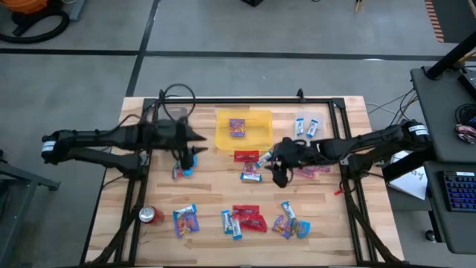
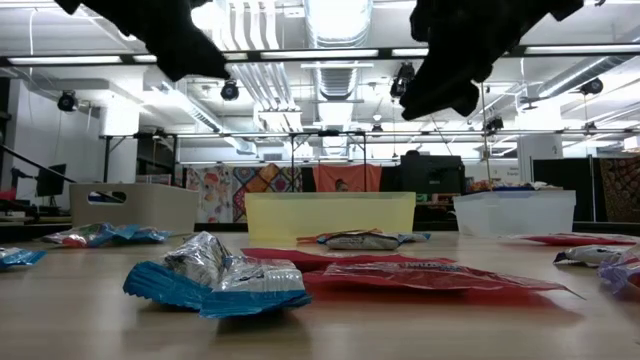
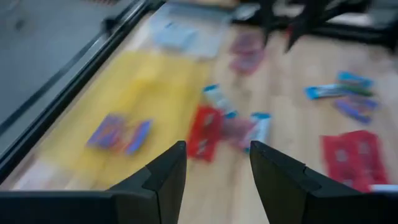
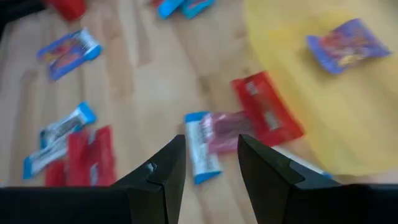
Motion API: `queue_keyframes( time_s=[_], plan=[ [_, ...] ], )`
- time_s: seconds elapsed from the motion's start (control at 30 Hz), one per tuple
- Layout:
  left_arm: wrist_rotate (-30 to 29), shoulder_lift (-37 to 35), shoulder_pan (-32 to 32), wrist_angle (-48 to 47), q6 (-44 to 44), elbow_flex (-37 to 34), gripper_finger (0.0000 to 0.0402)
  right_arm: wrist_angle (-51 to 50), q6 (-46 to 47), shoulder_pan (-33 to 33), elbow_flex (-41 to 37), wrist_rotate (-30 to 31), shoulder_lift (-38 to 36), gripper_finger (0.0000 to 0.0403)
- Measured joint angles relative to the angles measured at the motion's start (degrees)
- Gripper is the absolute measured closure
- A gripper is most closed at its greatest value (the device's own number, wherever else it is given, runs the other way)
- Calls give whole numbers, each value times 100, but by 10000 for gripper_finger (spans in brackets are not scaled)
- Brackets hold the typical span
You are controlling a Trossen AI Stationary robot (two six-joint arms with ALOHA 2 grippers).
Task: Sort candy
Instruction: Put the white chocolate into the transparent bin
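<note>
The left gripper (image 1: 195, 138) hangs above the desk (image 1: 208, 190) just left of the yellow tray (image 1: 223, 138); its jaws are spread and hold nothing. The right gripper (image 1: 277, 160) hangs above the desk centre, just right of a red packet (image 1: 246, 155) and a blue-and-white bar (image 1: 251, 174); its jaws are also spread and empty.

Candy locations:
- One purple packet (image 1: 237, 127) lies inside the yellow tray.
- Two blue-and-white bars (image 1: 306, 127) lie in the clear tray (image 1: 318, 117) to the right of the yellow tray.
- The red packet touches the front edge of the yellow tray, with a second bar (image 1: 264, 158) just beside it.
- A pinkish packet (image 1: 312, 171) lies partly under the right arm.
- A blue-wrapped piece (image 1: 182, 170) lies below the left gripper.
- Along the front of the desk lie a purple packet (image 1: 185, 220), a bar (image 1: 231, 224), red packets (image 1: 249, 218) and a mixed cluster (image 1: 291, 222).

Other items: a red can (image 1: 151, 216) lies on its side at the front left, near the purple packet. A black frame (image 1: 245, 100) borders the work area, and a cable (image 1: 177, 95) loops at its rear left corner. In the low view, a crumpled blue wrapper (image 2: 215, 276) sits in the foreground in front of the red packets.
</note>
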Motion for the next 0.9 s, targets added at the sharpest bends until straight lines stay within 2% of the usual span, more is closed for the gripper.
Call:
queue_keyframes(
  time_s=[0.1, 0.23, 0.33, 0.5, 0.9],
  plan=[
    [-547, 54, -582, 457, 11, -173, 241, 7, -157, 333, -7, 221, 123, 264],
    [-1355, 162, -1224, 957, -35, -392, 241, 42, -771, 781, -32, 823, 446, 264],
    [-1686, 254, -1524, 1194, -273, -468, 241, 158, -966, 938, -36, 1146, 762, 264],
    [-1809, 420, -1621, 1680, -240, -427, 241, 521, -944, 948, -38, 1197, 1344, 259],
    [-1871, 687, -1619, 1832, -179, -437, 241, 1551, -866, 694, -38, 1202, 2538, 203]
  ],
)
